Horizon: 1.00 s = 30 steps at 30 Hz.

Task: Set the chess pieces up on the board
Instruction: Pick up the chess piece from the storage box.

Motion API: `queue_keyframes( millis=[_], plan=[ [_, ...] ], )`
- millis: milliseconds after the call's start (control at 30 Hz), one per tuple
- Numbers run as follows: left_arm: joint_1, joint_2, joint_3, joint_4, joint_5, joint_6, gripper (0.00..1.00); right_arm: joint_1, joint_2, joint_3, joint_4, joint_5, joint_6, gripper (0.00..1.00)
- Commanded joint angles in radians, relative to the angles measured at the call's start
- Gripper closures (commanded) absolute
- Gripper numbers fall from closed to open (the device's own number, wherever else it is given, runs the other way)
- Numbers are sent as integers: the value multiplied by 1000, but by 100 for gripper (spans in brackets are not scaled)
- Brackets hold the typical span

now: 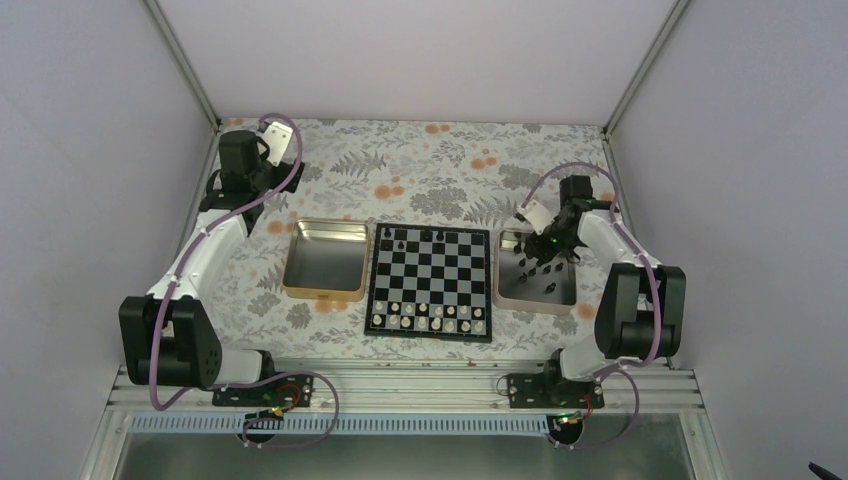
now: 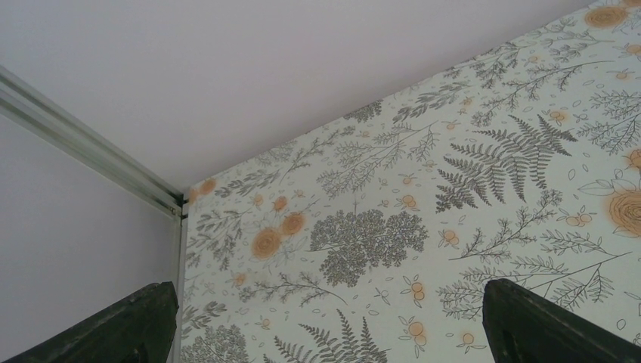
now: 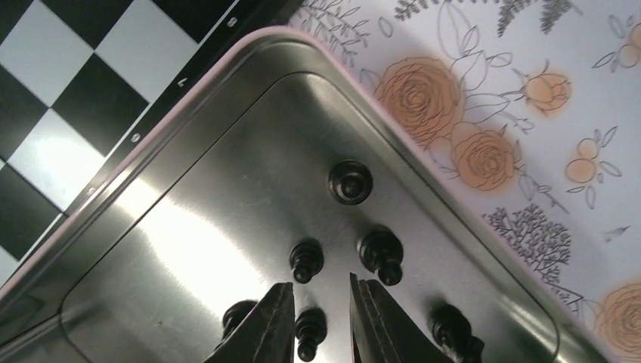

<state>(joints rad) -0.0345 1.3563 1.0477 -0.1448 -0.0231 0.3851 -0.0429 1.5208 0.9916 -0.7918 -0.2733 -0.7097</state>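
1. The top view looked down from above and behind both arms, far enough to hold the whole counter point(image 1: 420, 150).
2. The left wrist view sat just behind the left hand point(image 2: 326, 302), facing the counter's corner ahead of it.
3. The right wrist view hung close over the tray point(image 3: 227, 189) below the right hand point(image 3: 319, 291); the board point(image 3: 68, 83) ahead-left of that hand also showed from the top.

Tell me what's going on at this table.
The right gripper hangs low in the silver tray, its jaws partly open above the black chess pieces in it. The left gripper is open and empty over the floral tablecloth, away from the board. The board has white pieces on its near rows and only a few black ones on its far row.
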Motion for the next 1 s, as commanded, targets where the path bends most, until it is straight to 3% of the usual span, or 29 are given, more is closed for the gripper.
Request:
queue_keyframes(
  millis=[0, 767, 967],
  plan=[
    [7, -12, -2, 15, 13, -5, 0, -19, 22, -10, 74, 25, 3, 78],
    [6, 4, 0, 13, 14, 0, 0, -40, 123, 16, 118, 39, -8, 79],
    [7, 2, -1, 14, 14, 0, 0, -41, 125, 13, 128, 31, -10, 87]
  ],
)
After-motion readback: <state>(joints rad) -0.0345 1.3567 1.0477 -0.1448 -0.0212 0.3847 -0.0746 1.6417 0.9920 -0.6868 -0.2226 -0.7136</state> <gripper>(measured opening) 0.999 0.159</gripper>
